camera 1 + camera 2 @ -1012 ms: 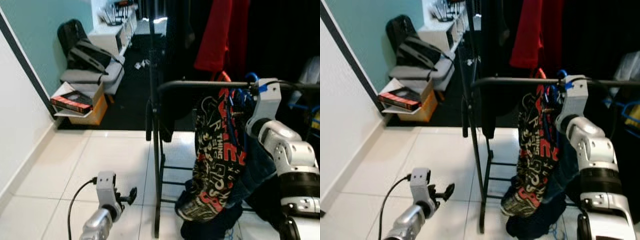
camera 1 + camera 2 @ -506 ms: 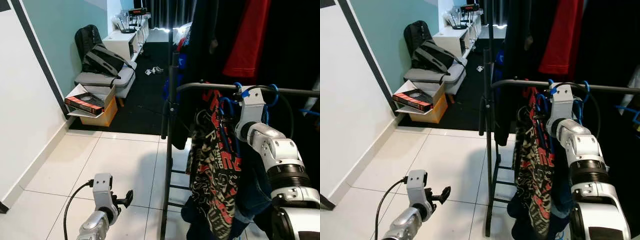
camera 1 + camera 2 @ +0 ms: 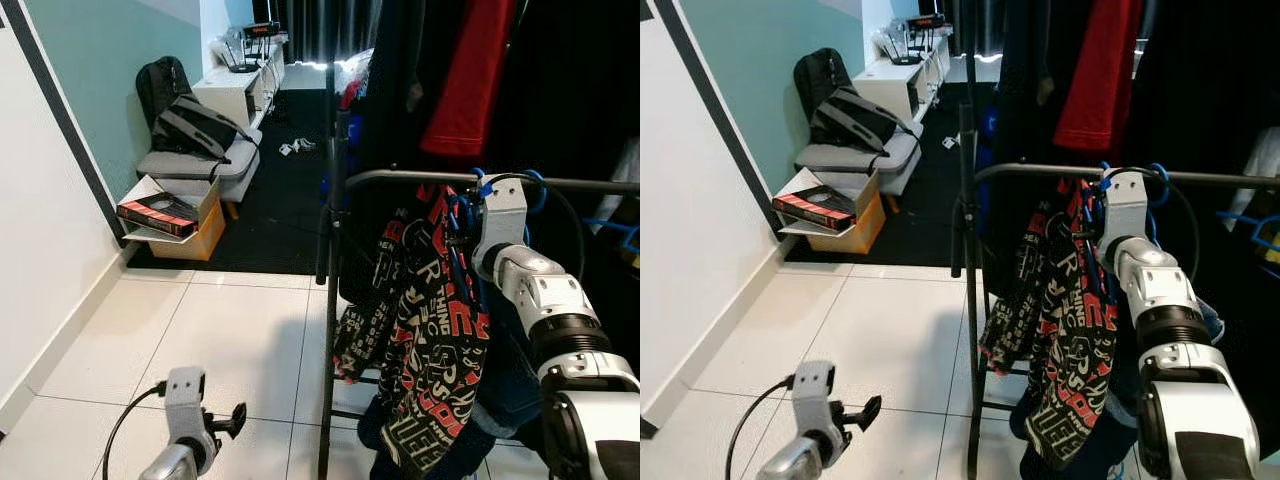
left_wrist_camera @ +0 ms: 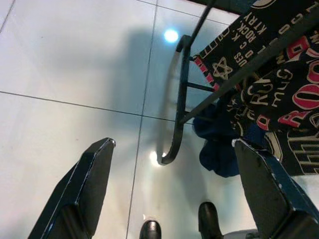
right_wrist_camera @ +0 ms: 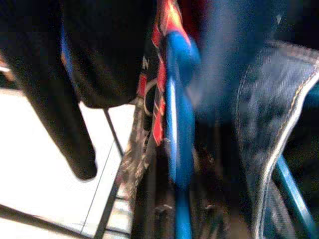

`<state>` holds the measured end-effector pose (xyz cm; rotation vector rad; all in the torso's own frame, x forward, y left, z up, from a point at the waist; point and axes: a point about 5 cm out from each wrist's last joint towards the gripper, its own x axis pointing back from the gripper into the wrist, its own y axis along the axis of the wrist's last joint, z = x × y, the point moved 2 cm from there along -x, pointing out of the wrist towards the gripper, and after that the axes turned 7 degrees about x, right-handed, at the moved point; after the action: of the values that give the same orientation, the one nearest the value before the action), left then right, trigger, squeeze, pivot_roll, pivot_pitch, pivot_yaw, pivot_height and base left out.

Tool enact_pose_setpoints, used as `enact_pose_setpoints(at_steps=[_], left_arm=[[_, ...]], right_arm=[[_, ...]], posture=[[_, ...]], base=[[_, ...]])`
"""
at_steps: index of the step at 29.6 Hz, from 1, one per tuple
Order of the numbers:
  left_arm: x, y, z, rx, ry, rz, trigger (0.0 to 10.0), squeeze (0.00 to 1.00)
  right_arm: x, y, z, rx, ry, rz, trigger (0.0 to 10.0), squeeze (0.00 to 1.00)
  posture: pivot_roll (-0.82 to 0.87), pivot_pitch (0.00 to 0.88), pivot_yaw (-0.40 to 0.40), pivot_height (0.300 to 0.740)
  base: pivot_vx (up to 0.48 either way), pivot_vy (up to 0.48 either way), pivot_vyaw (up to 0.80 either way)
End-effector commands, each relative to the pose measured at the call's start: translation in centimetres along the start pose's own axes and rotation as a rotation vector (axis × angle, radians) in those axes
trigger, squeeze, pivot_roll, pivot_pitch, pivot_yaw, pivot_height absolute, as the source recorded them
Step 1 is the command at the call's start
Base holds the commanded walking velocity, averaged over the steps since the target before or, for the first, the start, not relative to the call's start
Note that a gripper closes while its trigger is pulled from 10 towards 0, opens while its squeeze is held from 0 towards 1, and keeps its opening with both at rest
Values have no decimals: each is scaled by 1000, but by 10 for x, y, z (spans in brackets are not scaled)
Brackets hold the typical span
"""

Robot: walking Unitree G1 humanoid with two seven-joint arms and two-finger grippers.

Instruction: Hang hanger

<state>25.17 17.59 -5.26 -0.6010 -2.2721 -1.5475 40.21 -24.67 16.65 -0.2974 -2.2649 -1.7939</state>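
Nearest the camera, the left gripper [image 3: 215, 428] hangs low over the white tiled floor [image 3: 240, 330], its two black fingers [image 4: 84, 184] spread wide with nothing between them, well apart from the work. Farther out, the right arm reaches up to the rack's horizontal rail [image 3: 420, 178], and the right gripper [image 3: 478, 200] sits just below it among the clothes; whether its fingers are clamped cannot be told, as they are hidden behind the wrist. The blue hanger [image 5: 177, 114] lies straight ahead of that gripper, its hook [image 3: 478, 178] seeming to sit at or over the rail, and carries the black printed garment [image 3: 430, 330] that drapes down beside the rack's upright post [image 3: 330, 300]. The rail runs crosswise to the arm. Beyond, a backpack [image 3: 190, 125] rests on a bench against the teal wall.
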Motion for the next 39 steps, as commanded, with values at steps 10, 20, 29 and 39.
enact_pose_setpoints(at_steps=[10,20,29,39], left_arm=[[-2,-20,-19,-4,19,57,10000,0],[-5,-3,-12,3,11,4,10000,0],[0,-1,7,9,55,26,10000,0],[10,-1,28,-13,85,39,10000,0]], right_arm=[[11,-10,27,-77,241,-152,10000,1000],[32,-34,39,-64,328,-213,10000,1000],[42,-85,35,-62,259,-118,10000,0],[57,-103,36,-168,298,-166,10000,0]], posture=[[-103,0,34,740],[-109,0,31,740],[-115,0,27,740],[-113,0,27,740]], base=[[0,0,0],[0,0,0],[-28,0,0],[-271,0,0]])
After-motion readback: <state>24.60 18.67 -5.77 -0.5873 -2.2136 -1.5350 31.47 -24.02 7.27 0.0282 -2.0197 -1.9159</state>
